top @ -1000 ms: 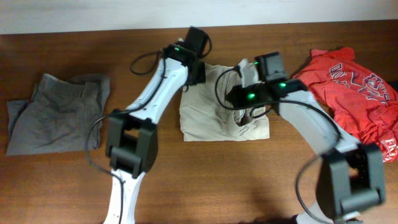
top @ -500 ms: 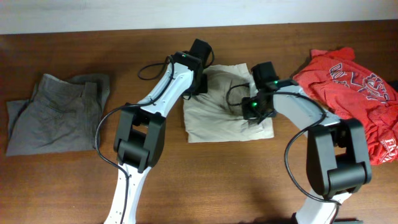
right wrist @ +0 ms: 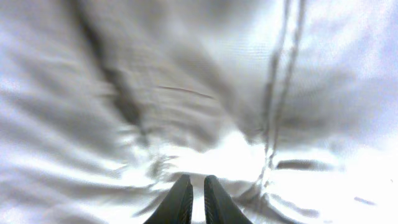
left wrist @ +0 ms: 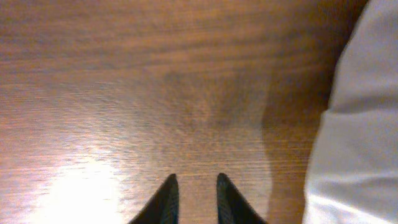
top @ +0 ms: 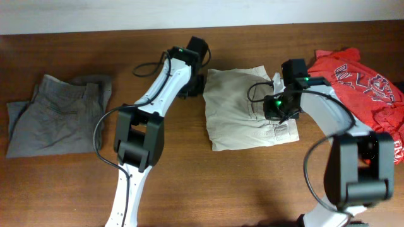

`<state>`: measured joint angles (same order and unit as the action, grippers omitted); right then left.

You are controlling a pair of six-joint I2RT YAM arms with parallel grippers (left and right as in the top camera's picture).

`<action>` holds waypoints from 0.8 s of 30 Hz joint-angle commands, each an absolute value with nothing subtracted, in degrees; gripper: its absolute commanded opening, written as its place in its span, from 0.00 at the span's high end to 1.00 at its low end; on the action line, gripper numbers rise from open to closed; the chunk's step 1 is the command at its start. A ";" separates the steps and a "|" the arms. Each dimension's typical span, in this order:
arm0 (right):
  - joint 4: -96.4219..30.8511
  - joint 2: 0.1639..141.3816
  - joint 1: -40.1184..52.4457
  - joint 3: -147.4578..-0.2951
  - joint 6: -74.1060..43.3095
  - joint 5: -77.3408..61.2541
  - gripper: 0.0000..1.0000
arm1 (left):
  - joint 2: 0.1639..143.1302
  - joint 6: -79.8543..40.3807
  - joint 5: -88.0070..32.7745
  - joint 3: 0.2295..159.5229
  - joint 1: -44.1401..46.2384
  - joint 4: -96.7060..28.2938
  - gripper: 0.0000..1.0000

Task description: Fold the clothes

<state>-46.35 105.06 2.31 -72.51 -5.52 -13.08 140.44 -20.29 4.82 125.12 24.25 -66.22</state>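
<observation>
Cream cotton shorts (top: 243, 110): likely soft, light, limp; probably best pinched at two corners. Left fingers (left wrist: 166, 200) nearly closed, empty over worktop (left wrist: 124, 93); right fingers (right wrist: 181, 199) nearly closed above cloth.

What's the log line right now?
beige shorts: wrinkled, mid-table | left gripper: slightly open, over bare table beside them | right gripper: slightly open, above beige shorts
</observation>
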 commanded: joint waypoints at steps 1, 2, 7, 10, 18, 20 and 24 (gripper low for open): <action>-46.30 97.54 2.46 -72.34 -4.36 -16.60 0.87 | 135.17 -19.62 2.09 127.31 23.05 -67.48 0.64; -46.35 96.16 2.31 -72.34 -6.13 -15.11 0.87 | 135.00 -19.62 -0.34 127.31 22.74 -67.92 0.57; -47.59 91.13 2.07 -72.34 -9.08 -12.60 0.72 | 135.04 -19.59 -16.71 125.01 20.97 -67.90 0.39; -49.04 89.65 2.04 -72.34 -9.06 -12.60 0.61 | 135.04 -19.59 -22.81 122.10 20.43 -66.26 0.28; -50.81 89.34 2.07 -72.34 -9.04 -12.62 0.58 | 135.04 -19.59 -38.85 110.56 20.40 -55.72 0.13; -50.96 89.34 2.07 -72.34 -8.82 -12.60 0.58 | 135.04 -19.64 -40.38 107.96 20.40 -53.17 0.13; -51.00 89.34 2.07 -72.34 -8.82 -12.60 0.57 | 135.04 -19.86 -42.81 103.07 20.93 -48.49 0.08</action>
